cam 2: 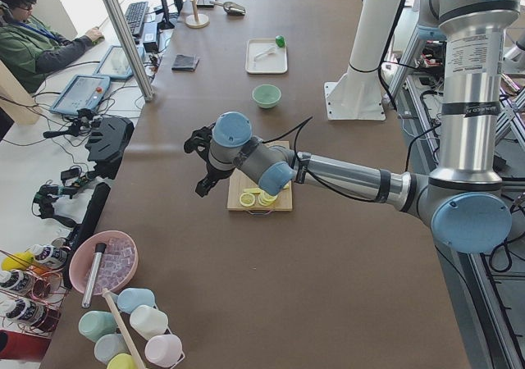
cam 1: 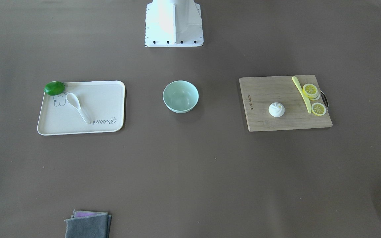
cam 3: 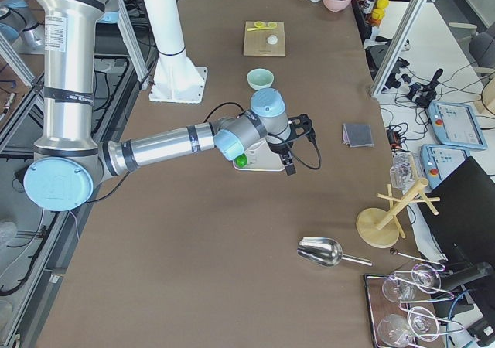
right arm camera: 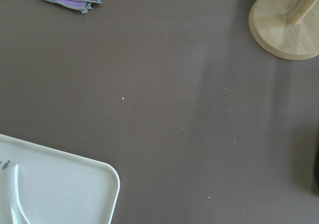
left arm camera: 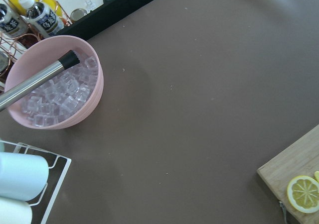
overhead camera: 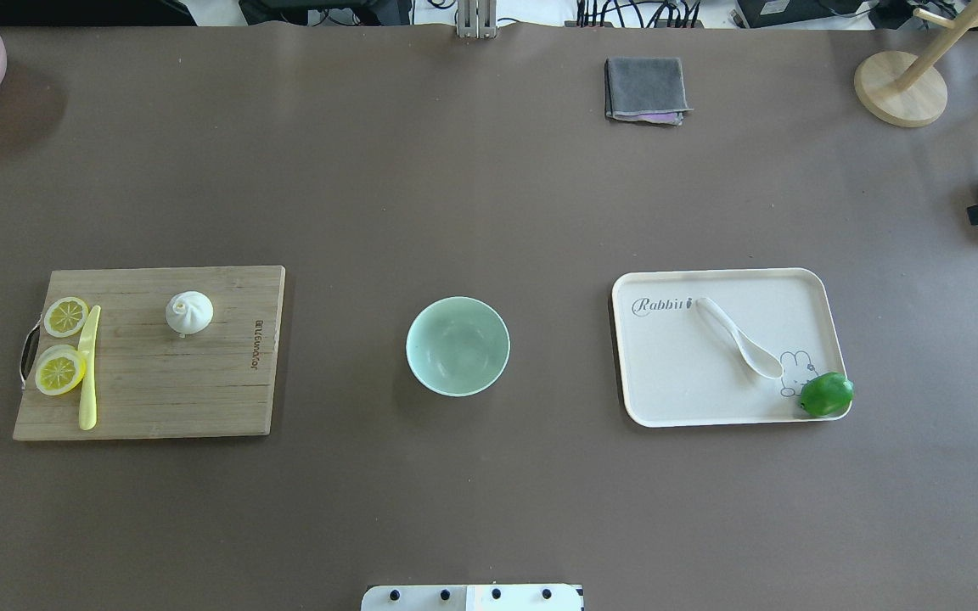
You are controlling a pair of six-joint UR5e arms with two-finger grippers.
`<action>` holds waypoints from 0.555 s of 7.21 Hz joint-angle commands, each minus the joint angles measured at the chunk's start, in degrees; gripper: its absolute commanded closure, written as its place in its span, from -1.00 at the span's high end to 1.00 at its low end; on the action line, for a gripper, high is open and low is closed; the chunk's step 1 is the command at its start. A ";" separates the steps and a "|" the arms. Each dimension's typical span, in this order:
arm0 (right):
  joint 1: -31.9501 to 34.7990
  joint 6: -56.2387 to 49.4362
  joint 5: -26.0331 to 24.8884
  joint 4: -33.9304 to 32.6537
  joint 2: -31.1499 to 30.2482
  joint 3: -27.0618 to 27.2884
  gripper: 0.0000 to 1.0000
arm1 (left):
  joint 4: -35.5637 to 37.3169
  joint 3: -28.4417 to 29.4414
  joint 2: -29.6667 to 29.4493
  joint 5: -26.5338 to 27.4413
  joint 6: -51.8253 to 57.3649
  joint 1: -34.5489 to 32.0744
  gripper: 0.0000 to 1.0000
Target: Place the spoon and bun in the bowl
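Grippers: 2, the left seen in one side view, the right in both.
- Left gripper (cam 2: 203, 180): held above the table just off the handle end of the cutting board (overhead camera: 166, 399). The fingers are apart.
- Right gripper (cam 3: 291, 162): held above the table by the tray (overhead camera: 684, 399). The fingers are likewise apart.

Neither gripper holds anything that can be seen.

Count on the table:
- Bowl (overhead camera: 458, 345): 1, upright and empty, at mid-table between the board and the tray, touching neither.
- Spoon (overhead camera: 739, 339): 1, lying diagonally on the tray, with its scoop toward the lime (overhead camera: 826, 395).
- Lime: 1, at a tray corner, on the rim.
- Bun (overhead camera: 189, 311): 1, on the cutting board, swirl up, apart from the knife.
- Knife (overhead camera: 88, 373): 1, yellow, flat on the board beside the lemon slices (overhead camera: 61, 370).
- Lemon slices: 2 show from overhead. The front view also shows a pale edge under one of them.
- Cloth (overhead camera: 644, 88): 1, grey, folded, with a purple layer inside, well apart from the rest.

View differences:
- The overhead and front views show the whole layout but only a bit of one arm each, at the right edge.
- The left wrist view shows the inside of the pink bowl (left arm camera: 55, 84), which holds ice cubes and a metal rod. It also shows one board corner with one lemon slice.
- The right wrist view shows one tray corner, the tip of the spoon handle, the cloth and a round wooden stand base (right arm camera: 286, 27).
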 commanded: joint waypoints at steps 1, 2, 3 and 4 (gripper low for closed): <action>-10.76 11.18 -7.91 0.05 2.50 1.87 1.00 | -7.84 0.41 -0.34 0.96 -15.46 7.57 0.98; -15.51 16.10 -12.30 0.05 3.64 1.88 1.00 | -8.13 -0.02 -0.34 4.97 -17.52 11.34 0.98; -19.47 19.63 -16.09 0.05 4.69 1.88 1.00 | -9.44 0.15 -0.43 8.66 -19.37 15.21 0.96; -22.47 22.36 -18.91 0.23 5.14 1.88 1.00 | -11.46 0.50 -0.34 12.62 -21.21 19.86 0.96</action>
